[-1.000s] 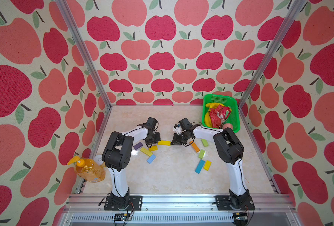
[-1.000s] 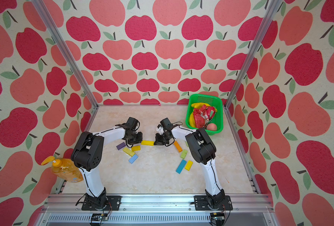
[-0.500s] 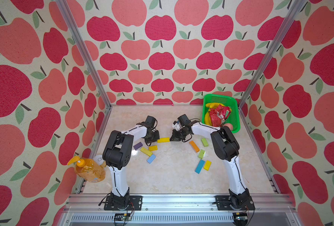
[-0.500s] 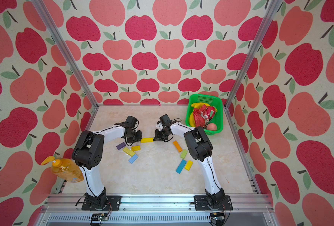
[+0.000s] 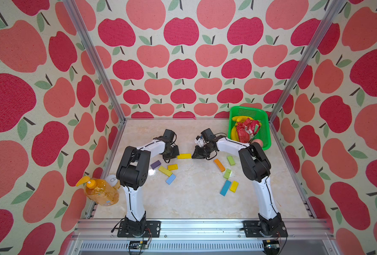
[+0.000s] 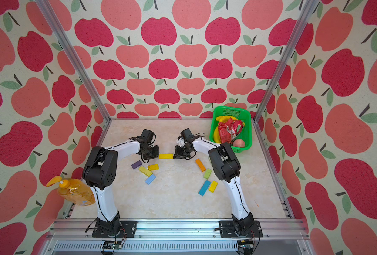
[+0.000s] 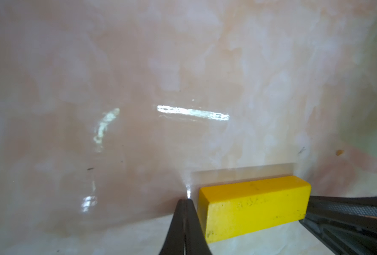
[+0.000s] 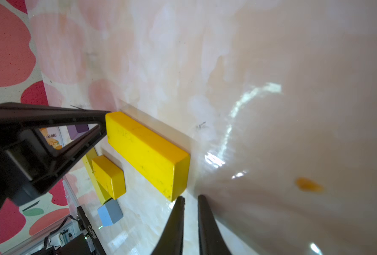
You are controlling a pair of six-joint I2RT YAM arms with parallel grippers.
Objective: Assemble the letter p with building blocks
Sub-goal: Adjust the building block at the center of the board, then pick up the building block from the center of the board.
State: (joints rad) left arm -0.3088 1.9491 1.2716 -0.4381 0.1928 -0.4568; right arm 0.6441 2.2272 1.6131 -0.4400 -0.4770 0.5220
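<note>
Where the long yellow block [image 5: 184, 156] lies flat on the table [image 5: 194, 203], its long axis runs gripper to gripper. The left gripper [image 7: 184, 209], fingers pressed together and empty, is at one end. The right gripper [image 8: 190, 209], barely parted and empty, is at the other. Both are equally near.

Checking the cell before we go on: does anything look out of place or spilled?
The orange pump bottle stands upright at the left front edge of the table. A small orange spot stains it near the long yellow block.
</note>
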